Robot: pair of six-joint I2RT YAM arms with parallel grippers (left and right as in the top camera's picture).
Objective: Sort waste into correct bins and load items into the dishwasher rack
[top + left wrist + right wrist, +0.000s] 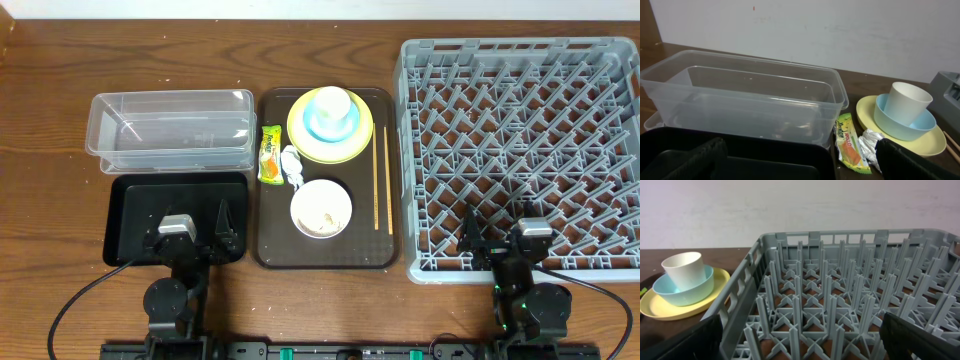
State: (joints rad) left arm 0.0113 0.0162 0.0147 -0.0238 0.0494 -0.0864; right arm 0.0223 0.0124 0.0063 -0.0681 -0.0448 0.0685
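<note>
On the brown serving tray stand a yellow plate with a light blue bowl and white cup stacked on it. A white bowl holds rice-like scraps. The yellow-green wrapper, the white tissue and the chopsticks lie beside them. The clear tub and the black tray are at the left. The grey rack is at the right. My left gripper is open and empty over the black tray. My right gripper is open and empty over the rack's front edge.
The left wrist view shows the tub, the wrapper and the tissue ahead. The right wrist view shows rack pegs ahead and the stacked cup to the left. A wall stands behind the table.
</note>
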